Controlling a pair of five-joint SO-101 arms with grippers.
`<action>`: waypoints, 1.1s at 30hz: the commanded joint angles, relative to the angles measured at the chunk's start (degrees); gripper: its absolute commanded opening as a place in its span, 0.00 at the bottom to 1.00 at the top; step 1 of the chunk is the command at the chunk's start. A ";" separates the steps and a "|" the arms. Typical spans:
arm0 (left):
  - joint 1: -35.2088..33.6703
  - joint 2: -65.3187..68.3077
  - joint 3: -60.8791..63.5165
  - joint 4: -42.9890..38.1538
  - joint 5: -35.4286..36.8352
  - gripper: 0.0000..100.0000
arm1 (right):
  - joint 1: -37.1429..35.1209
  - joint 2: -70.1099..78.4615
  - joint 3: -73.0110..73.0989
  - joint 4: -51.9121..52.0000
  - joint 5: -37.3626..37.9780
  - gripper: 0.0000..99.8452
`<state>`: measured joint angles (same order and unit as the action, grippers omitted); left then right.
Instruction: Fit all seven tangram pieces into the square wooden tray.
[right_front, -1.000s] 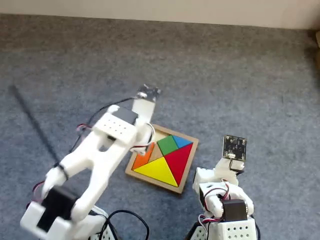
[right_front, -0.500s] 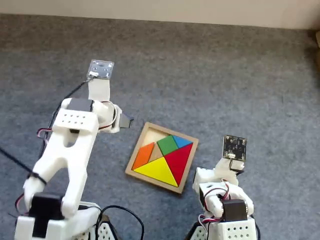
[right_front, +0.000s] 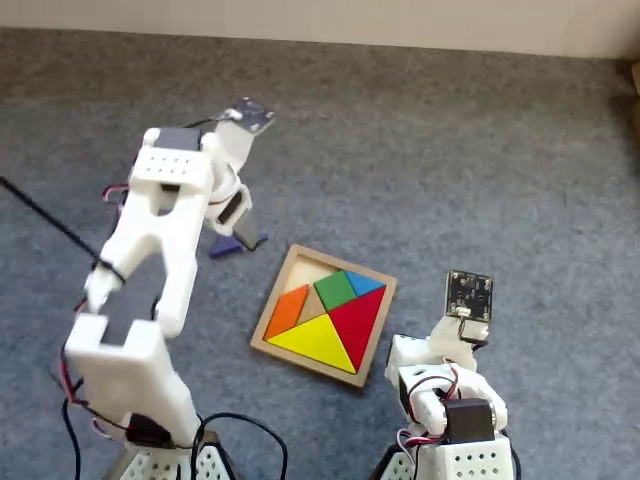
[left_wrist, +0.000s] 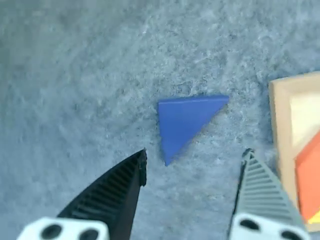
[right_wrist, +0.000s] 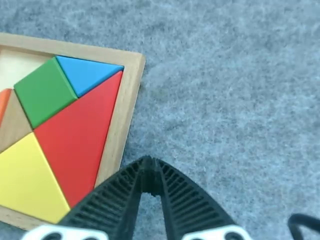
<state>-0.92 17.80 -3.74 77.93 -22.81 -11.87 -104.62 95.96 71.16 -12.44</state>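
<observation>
Triangle (left_wrist: 181, 121) (blue), sharp tip toward tray (left_wrist: 279, 131)

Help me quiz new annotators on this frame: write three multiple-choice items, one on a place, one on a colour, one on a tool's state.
1. Where is the dark blue triangle relative to the tray?
A. Inside it
B. On the carpet beside it
C. Leaning on its rim

2. What colour is the square piece in the tray?
A. Green
B. Purple
C. White

3. The right tool is:
A. Wide open
B. Shut on a piece
C. Shut, holding nothing

Key:
1 B: it lies flat on the carpet, apart from the tray, ahead of the open left tool.
2 A: the right wrist view shows it green.
3 C: its fingers meet over bare carpet.
</observation>
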 joint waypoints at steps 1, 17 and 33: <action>-0.66 8.04 -14.55 4.13 -8.18 0.28 | -0.57 -1.19 8.75 0.48 -0.53 0.01; -0.40 18.77 -22.29 4.22 -19.78 0.28 | -0.57 -1.19 8.75 0.48 -0.53 0.01; 1.36 18.95 -15.08 -1.49 -23.74 0.28 | -0.57 -1.19 8.75 0.48 -0.53 0.01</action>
<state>-0.92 37.32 -20.00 79.96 -45.93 -11.87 -104.62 95.96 71.16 -12.44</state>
